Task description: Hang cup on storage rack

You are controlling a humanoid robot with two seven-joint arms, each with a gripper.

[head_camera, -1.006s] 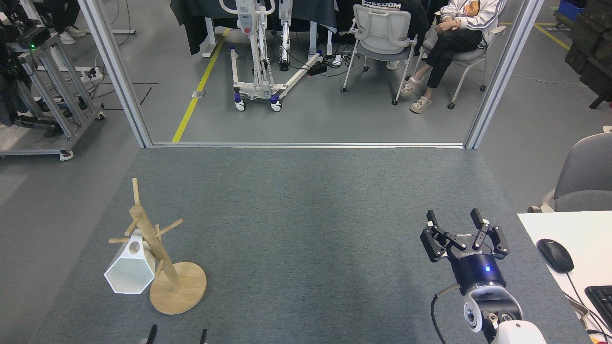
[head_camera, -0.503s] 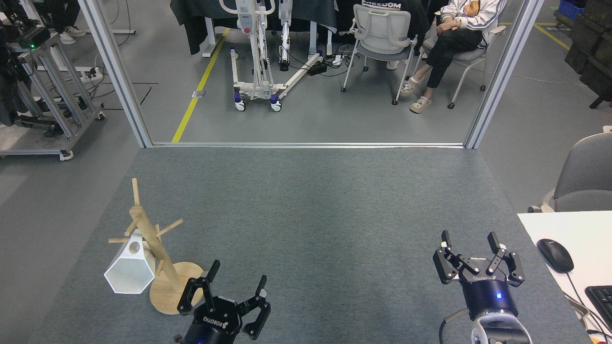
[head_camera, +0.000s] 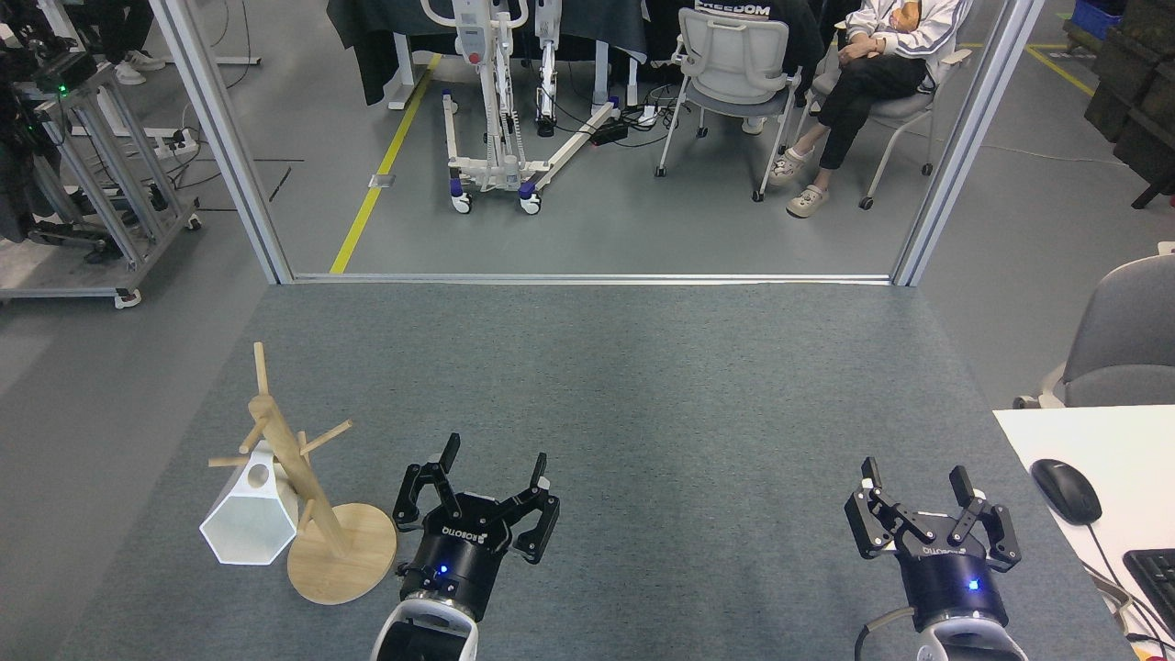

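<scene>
Since the earlier frames, the left gripper [head_camera: 493, 459] had risen from the bottom edge of the view to a spot just right of the storage rack [head_camera: 303, 477], while the right gripper [head_camera: 913, 477] had dropped back toward the lower edge. Nothing else had shifted.

Left of the storage rack's slanted post, the white faceted cup [head_camera: 250, 516] hung tilted, its hexagonal mouth facing down and toward the viewer, its upper part against the post among the pegs; exactly which peg carried it could not be made out. Its lower rim sat close beside the rack's round wooden base, at the base's left edge.

Just right of that base hovered the left gripper over the grey carpeted table [head_camera: 643, 386], its fingers spread wide with nothing between them. Well to the right of the rack, near the table's right edge, the right gripper also stood with fingers parted and empty. Farther right lay a black computer mouse [head_camera: 1066, 490] on a white desk [head_camera: 1092, 431].
</scene>
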